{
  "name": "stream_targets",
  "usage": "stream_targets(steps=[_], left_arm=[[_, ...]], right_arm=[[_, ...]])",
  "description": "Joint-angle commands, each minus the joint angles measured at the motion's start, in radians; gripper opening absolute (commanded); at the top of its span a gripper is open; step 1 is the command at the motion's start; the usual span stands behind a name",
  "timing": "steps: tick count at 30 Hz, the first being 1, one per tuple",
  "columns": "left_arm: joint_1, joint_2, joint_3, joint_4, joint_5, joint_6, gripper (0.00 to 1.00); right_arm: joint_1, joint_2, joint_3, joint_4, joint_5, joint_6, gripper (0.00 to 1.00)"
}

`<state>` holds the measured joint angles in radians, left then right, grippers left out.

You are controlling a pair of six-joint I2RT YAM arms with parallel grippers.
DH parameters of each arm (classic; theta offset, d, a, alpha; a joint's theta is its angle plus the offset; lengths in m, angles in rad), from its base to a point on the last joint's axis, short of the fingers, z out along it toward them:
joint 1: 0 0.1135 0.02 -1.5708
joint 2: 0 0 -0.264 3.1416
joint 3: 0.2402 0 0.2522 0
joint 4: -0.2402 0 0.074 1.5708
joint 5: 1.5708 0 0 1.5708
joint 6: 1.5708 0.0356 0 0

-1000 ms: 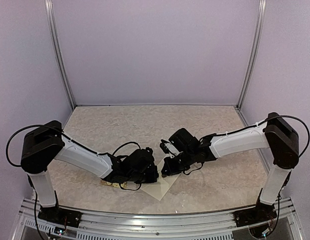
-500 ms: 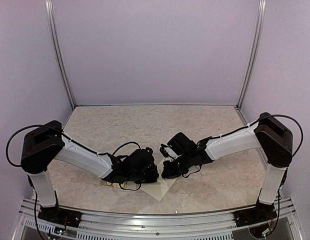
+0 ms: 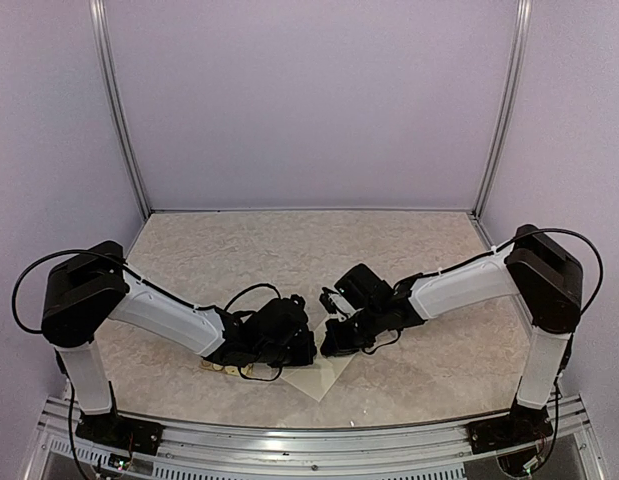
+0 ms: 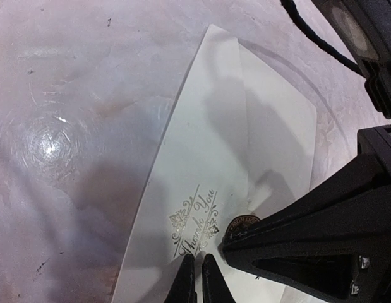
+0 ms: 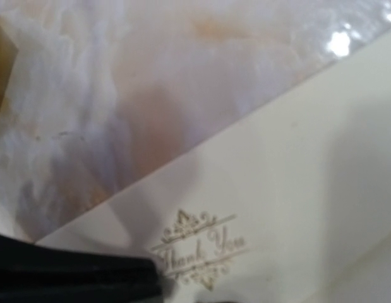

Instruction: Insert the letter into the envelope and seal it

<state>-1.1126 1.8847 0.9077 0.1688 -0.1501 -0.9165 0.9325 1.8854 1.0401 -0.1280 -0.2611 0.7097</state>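
The fingertips of the left gripper [image 4: 196, 278] are held almost together on the cream envelope [image 4: 201, 139], beside its gold "Thank You" print [image 4: 196, 222]. The right gripper [image 3: 331, 345] is set by a round dark sticker [image 4: 241, 221]; its fingers are shut. The envelope is laid flat on the marbled table [image 4: 69, 95].

Cream envelope [image 4: 201, 145] — gold "Thank You" script; table [image 4: 69, 95] — marbled pinkish-white.

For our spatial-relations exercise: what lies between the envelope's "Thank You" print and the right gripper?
A round brown sticker on the envelope, in the left wrist view.
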Motion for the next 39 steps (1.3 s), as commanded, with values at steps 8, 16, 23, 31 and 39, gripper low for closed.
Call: stream_targets(steps=[8,16,23,31,39], left_arm=[[-0.013,0.022,-0.04,-0.09,-0.001,-0.01,0.05],[-0.011,0.016,-0.048,-0.094,-0.007,-0.011,0.05],[-0.012,0.008,-0.049,-0.097,-0.013,-0.013,0.05],[-0.012,0.008,-0.047,-0.095,-0.012,-0.012,0.05],[-0.016,0.006,-0.04,-0.087,-0.006,-0.004,0.05]], right_arm=[[-0.043,0.01,-0.109,-0.052,0.057,0.067,0.0],[-0.06,-0.014,-0.139,-0.053,0.073,0.082,0.0],[-0.07,-0.025,-0.157,-0.061,0.083,0.084,0.0],[-0.077,-0.06,-0.17,-0.078,0.099,0.089,0.0],[-0.06,-0.14,-0.14,-0.047,0.031,0.008,0.0]])
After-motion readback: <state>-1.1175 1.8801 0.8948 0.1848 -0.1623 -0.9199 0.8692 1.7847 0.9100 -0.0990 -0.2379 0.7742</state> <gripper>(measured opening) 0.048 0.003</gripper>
